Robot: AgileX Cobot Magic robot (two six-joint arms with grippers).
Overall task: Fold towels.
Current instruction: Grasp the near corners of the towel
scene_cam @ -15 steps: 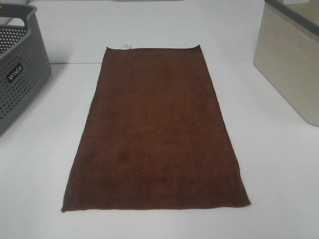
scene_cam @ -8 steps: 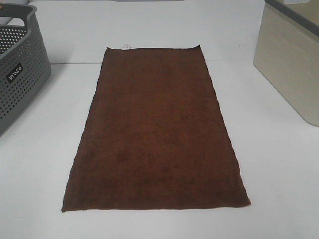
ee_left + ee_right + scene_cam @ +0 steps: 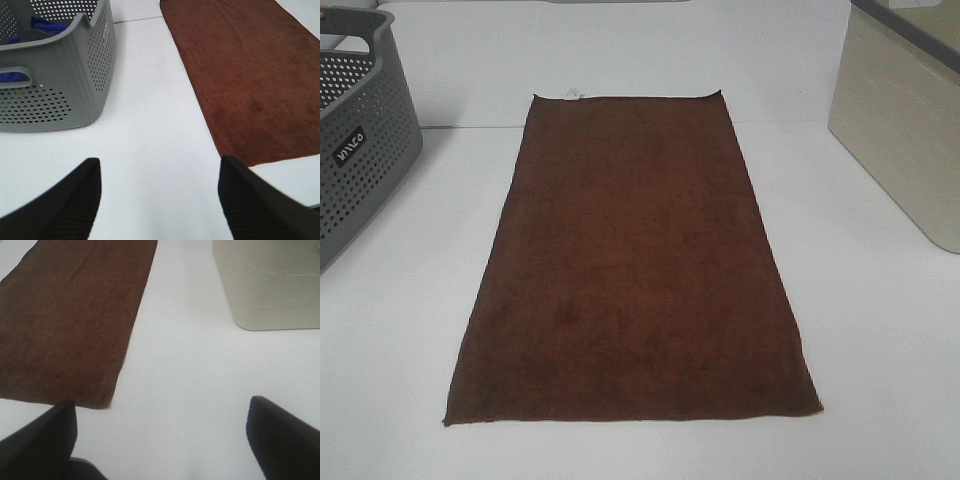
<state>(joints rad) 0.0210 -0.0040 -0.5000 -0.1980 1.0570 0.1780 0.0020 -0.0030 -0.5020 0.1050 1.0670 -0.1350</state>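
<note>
The towel point(image 3: 635, 260), probably limp and light, lies flat mid-frame on the counter point(image 3: 880, 330), best pinched at its lower-frame corners, while the left end effector point(image 3: 159, 172) is partly open and the right end effector point(image 3: 162, 407) gapes wide, both empty.

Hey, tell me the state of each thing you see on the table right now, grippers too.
Towel: spread flat, unfolded.
Grey basket: upright, blue cloth inside.
Beige bin: upright, contents hidden.
Left gripper: partly open, empty.
Right gripper: open, empty.
</note>
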